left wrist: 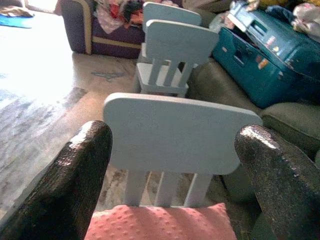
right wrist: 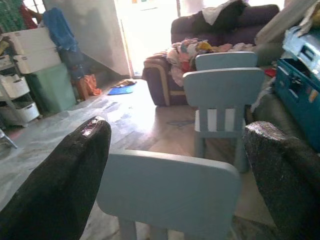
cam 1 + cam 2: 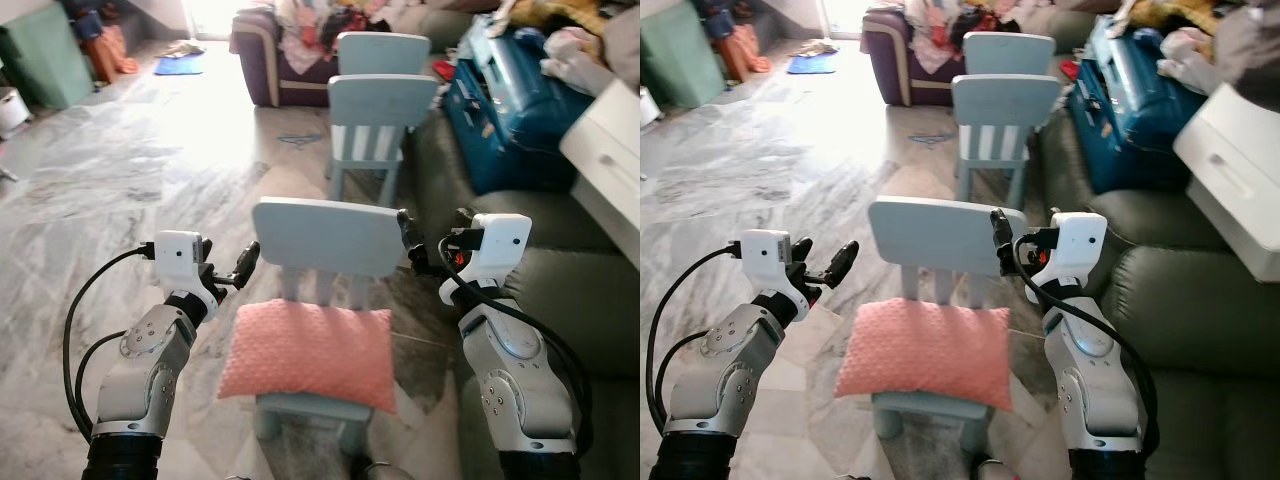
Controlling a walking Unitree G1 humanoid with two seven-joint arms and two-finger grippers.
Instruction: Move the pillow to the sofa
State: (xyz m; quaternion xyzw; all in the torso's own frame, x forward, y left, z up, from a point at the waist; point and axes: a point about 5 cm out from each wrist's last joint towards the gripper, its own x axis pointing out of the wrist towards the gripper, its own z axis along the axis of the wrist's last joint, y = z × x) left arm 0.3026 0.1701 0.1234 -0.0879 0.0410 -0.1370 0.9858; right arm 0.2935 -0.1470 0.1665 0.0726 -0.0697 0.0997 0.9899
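A pink pillow (image 3: pixel 310 350) lies flat on the seat of a small light-blue chair (image 3: pixel 328 238) right in front of me. My left gripper (image 3: pixel 228 262) hovers open just left of the chair, above the pillow's left edge. My right gripper (image 3: pixel 433 225) is open at the right end of the chair's backrest, higher than the pillow. Neither touches the pillow. In the left wrist view the pillow (image 1: pixel 160 222) shows low between the two black fingers (image 1: pixel 65 185). A grey-green sofa (image 3: pixel 560 280) runs along my right side.
Two more light-blue chairs (image 3: pixel 380 110) stand in a row behind the first. A teal suitcase (image 3: pixel 510 100) and a white drawer unit (image 3: pixel 610 150) sit on the sofa further back. A purple sofa (image 3: pixel 262 60) with clothes is at the far end. Open marble floor (image 3: pixel 120 170) lies to my left.
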